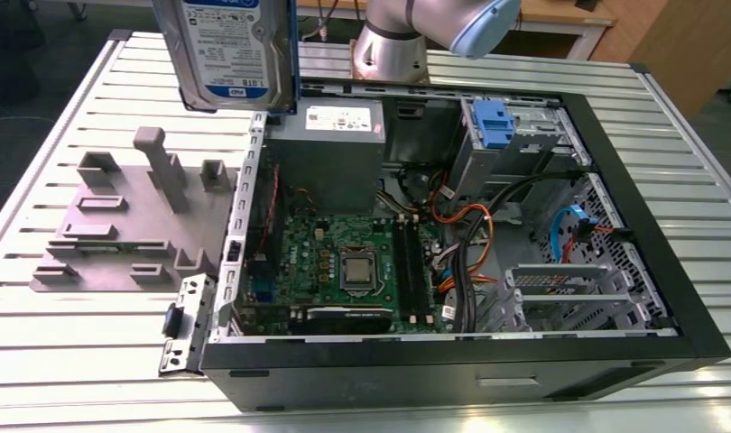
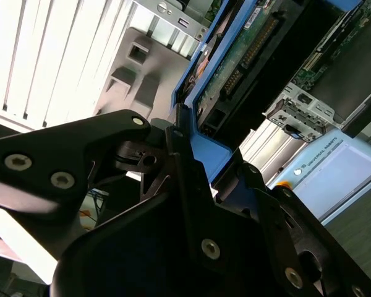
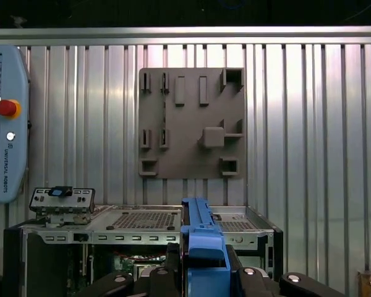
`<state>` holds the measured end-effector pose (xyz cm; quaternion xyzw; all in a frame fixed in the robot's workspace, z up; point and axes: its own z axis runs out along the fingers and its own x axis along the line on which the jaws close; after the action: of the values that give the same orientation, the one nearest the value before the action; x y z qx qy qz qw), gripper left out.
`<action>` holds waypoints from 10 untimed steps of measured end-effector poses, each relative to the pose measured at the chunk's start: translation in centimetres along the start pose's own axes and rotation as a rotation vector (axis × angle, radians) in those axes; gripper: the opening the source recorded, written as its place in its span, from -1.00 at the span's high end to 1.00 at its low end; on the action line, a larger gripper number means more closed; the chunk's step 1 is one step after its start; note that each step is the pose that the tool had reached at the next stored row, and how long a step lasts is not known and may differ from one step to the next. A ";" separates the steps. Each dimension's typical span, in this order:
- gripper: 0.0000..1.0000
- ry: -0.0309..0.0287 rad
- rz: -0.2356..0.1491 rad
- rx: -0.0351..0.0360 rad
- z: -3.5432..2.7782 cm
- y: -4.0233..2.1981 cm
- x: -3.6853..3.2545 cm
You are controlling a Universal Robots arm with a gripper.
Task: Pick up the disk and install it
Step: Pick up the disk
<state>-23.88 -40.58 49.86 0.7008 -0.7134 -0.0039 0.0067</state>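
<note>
The disk (image 1: pixel 227 54), a silver drive with a white-and-blue label in a blue carrier, hangs upright in the air above the table, over the back corner of the open computer case (image 1: pixel 654 271) on the exterior view's left. In the second wrist view its green circuit-board side (image 2: pixel 247 55) faces the camera. My gripper (image 2: pixel 213 164) is shut on the carrier's blue end, with black fingers (image 2: pixel 179 154) on either side. In the first wrist view the disk (image 3: pixel 201 241) shows edge-on, clamped in my gripper (image 3: pixel 203 263), high above the case (image 3: pixel 142 229).
A grey fixture plate (image 1: pixel 124 225) with upright posts lies on the slatted metal table beside the case. Inside the case are the motherboard (image 1: pixel 354 266), a grey power-supply box (image 1: pixel 336 122), a blue bracket (image 1: pixel 492 122) and loose cables. A teach pendant (image 3: pixel 6 124) lies nearby.
</note>
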 end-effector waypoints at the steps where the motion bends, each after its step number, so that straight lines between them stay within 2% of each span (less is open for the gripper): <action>1: 0.27 -0.0001 0.000 0.0000 0.00 -0.01 0.06; 4: 0.27 0.0000 0.000 -0.0001 0.00 -0.35 0.15; 7: 0.27 0.0000 0.000 -0.0001 -0.02 -1.22 0.16; 10: 0.27 0.0000 0.000 0.0000 -0.02 -1.44 0.22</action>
<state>-22.44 -40.83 49.86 0.7007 -0.7134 -0.0039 0.0067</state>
